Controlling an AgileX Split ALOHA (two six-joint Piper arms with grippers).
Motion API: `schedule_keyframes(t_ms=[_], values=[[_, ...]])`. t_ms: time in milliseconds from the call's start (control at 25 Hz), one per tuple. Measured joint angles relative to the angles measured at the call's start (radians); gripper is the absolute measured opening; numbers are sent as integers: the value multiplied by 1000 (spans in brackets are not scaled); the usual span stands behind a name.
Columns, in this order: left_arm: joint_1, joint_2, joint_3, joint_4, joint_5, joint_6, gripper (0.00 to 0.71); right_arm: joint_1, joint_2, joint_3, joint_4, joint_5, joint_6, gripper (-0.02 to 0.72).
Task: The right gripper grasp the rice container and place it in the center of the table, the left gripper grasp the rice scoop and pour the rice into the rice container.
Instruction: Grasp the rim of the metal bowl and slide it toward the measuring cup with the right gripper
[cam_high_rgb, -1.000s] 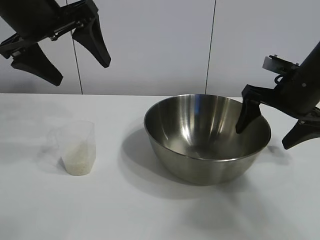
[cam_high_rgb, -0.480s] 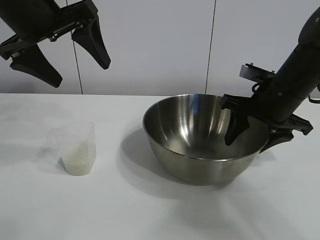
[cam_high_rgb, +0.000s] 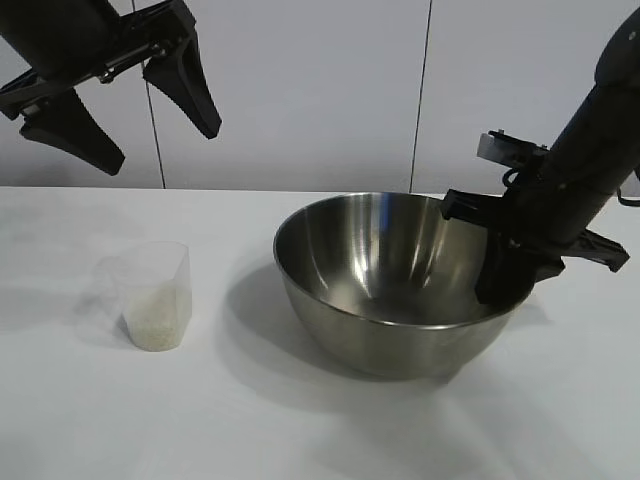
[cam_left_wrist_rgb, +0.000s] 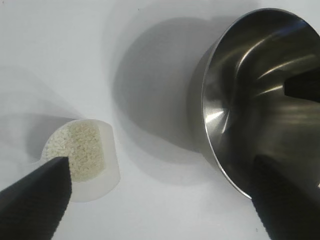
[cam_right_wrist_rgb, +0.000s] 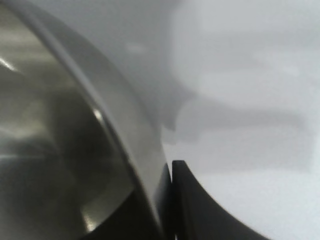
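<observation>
Pinched on the near-right rim of the rice container, the right gripper had one finger inside the steel bowl and the other outside its wall. The exterior view showed only dark fingers at the bowl's edge. The right wrist view made the grip plain, with the thin steel rim running between the two black fingers pressed against it. That bowl sat on the white table, right of centre, tipped a little so that its right side was lower. Its interior showed only reflections and the gripper's dark shape, with no grains seen in it.

Well to the left of the bowl stood the rice scoop, upright and apart from everything else. Through its clear wall in the exterior view, the rice filled roughly the lower half. From the left wrist view the same rice appeared from above as a pale, grainy surface across the cup's mouth.

High above the scoop's side of the table, the left gripper hung with its fingers spread wide, holding nothing. In its own wrist view, one fingertip overlapped the scoop and the other lay over the bowl's rim.

No writing could be read anywhere.
</observation>
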Motion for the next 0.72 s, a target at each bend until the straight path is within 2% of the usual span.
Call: schedule_keyframes(t_ms=[160,520,720], values=[[0,0,0,0,0,0,694,3,-6,-52,-11,32,0,19],[0,0,0,0,-1,0,694,120,32,-62,-91,34,12,16],[0,0,0,0,-1,0,694,131,65,-62,-123,9,38,16]])
